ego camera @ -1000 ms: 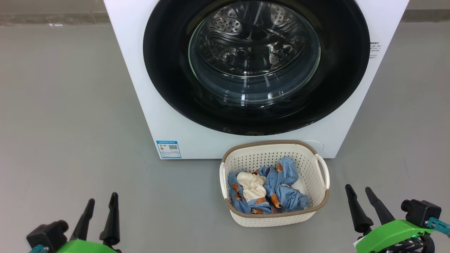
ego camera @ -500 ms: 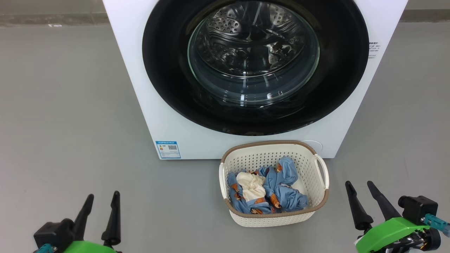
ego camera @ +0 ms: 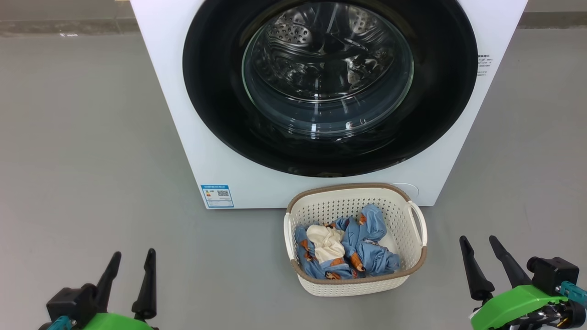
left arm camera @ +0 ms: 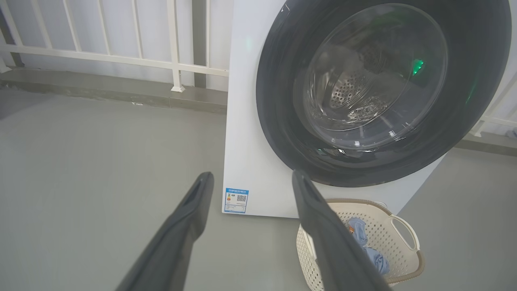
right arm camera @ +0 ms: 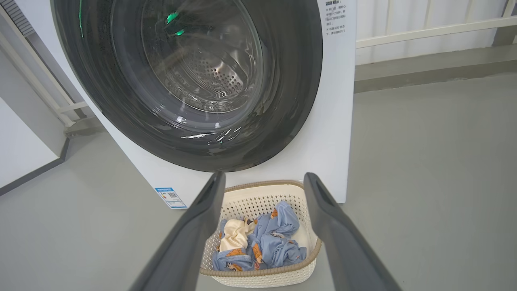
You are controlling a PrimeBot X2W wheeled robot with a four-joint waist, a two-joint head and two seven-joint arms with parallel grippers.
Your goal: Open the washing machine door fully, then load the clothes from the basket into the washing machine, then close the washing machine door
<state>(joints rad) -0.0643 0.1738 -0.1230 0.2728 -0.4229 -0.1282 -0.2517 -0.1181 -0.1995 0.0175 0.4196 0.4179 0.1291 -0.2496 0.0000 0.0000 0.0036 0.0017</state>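
Observation:
The white washing machine point(ego camera: 183, 128) point(left arm camera: 250, 133) point(right arm camera: 335, 101) stands ahead, its washing machine door point(ego camera: 215, 105) point(left arm camera: 278, 121) point(right arm camera: 291, 101) shut flat against the front, black rim around a clear glass bowl. On the floor in front sits the cream basket point(ego camera: 357, 195) point(left arm camera: 404, 226) point(right arm camera: 266, 277). Inside it lie the light blue printed clothes point(ego camera: 367, 247) point(right arm camera: 274, 238) and a cream cloth. My left gripper point(ego camera: 131, 259) point(left arm camera: 250, 180) is open, low at the left. To the right of the basket, my right gripper point(ego camera: 477, 242) point(right arm camera: 262, 180) stands open. Both hold nothing.
Grey floor point(ego camera: 82, 151) spreads on both sides of the machine. A white railing point(left arm camera: 121, 44) point(right arm camera: 436, 24) on a low ledge runs behind it. A small blue label point(ego camera: 217, 195) marks the machine's lower left corner.
The head view has shifted slightly. My right gripper has moved a little to the right, away from the basket. The left gripper has hardly moved.

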